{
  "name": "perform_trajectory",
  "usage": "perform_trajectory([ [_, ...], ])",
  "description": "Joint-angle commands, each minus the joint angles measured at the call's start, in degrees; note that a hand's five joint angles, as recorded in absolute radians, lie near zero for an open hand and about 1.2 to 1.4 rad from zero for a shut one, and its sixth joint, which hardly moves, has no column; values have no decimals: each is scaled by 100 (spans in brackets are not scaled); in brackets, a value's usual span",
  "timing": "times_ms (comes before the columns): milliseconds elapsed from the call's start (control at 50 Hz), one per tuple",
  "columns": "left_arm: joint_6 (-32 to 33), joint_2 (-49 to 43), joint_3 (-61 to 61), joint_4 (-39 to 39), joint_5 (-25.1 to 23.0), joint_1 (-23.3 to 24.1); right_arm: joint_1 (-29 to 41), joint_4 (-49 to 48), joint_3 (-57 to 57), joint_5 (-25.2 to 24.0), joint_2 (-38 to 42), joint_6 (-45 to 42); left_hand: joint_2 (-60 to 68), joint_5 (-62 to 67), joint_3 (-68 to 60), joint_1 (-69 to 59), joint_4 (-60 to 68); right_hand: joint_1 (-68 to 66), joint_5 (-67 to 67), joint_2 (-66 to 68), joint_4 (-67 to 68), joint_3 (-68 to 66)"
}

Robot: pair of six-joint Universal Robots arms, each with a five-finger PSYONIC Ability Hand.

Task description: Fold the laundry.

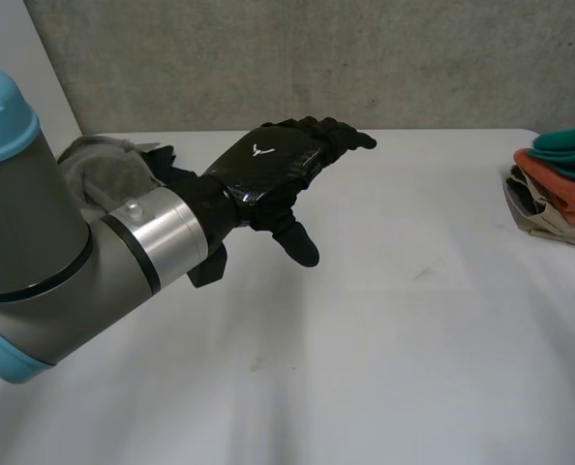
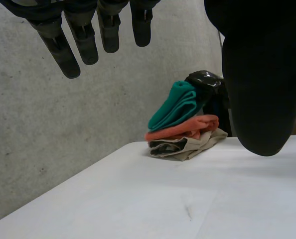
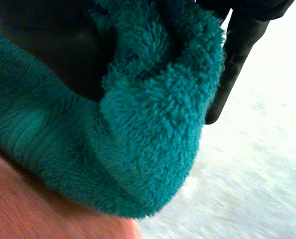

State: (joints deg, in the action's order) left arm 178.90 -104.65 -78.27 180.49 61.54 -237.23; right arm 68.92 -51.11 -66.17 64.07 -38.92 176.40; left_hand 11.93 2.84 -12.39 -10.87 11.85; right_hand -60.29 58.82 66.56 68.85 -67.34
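A teal towel (image 1: 570, 145) tops a small pile at the table's right edge, over an orange cloth (image 1: 559, 189) and a beige cloth (image 1: 544, 218). In the right wrist view my right hand (image 3: 48, 45) is curled into the fluffy teal towel (image 3: 153, 129), bunching a fold of it against the palm, with the orange cloth (image 3: 38, 209) just beneath. My left hand (image 1: 268, 165) hovers open over the middle of the white table (image 1: 413, 339), with nothing in it. In its wrist view the fingers (image 2: 83, 40) are straight, and the pile (image 2: 183, 124) lies far beyond them with my right hand (image 2: 205, 79) on it.
A grey cloth (image 1: 104, 170) lies bunched at the table's back left, behind my left arm (image 1: 65, 262). A grey concrete wall (image 1: 317, 58) runs along the table's far edge.
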Motion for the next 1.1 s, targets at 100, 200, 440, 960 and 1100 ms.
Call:
perform_trajectory([
  [100,22,-38,-66,4,86,106,-54,567,-282,-351,175,-1046,-193,-284,239,87,-185,-1069,216,443,214,-365],
  [200,-4,-21,-66,4,86,106,-150,760,-545,-466,-176,-1055,-193,-284,239,87,-185,5029,-5882,-5656,-5885,5734],
  [440,-110,252,-206,12,77,115,-1064,2877,-836,-466,-1794,-948,-193,-284,239,87,-185,5029,-5882,-5656,-5885,5734],
  [960,1321,798,603,496,3321,-1799,2335,-1086,-2425,-148,-3728,-449,-193,-284,239,87,-185,5029,-5882,-5656,-5885,5734],
  [1100,2175,-818,260,776,2276,-3109,3312,11,-3428,-423,-3456,-1115,-193,-284,239,87,-185,5029,-5882,-5656,-5885,5734],
])
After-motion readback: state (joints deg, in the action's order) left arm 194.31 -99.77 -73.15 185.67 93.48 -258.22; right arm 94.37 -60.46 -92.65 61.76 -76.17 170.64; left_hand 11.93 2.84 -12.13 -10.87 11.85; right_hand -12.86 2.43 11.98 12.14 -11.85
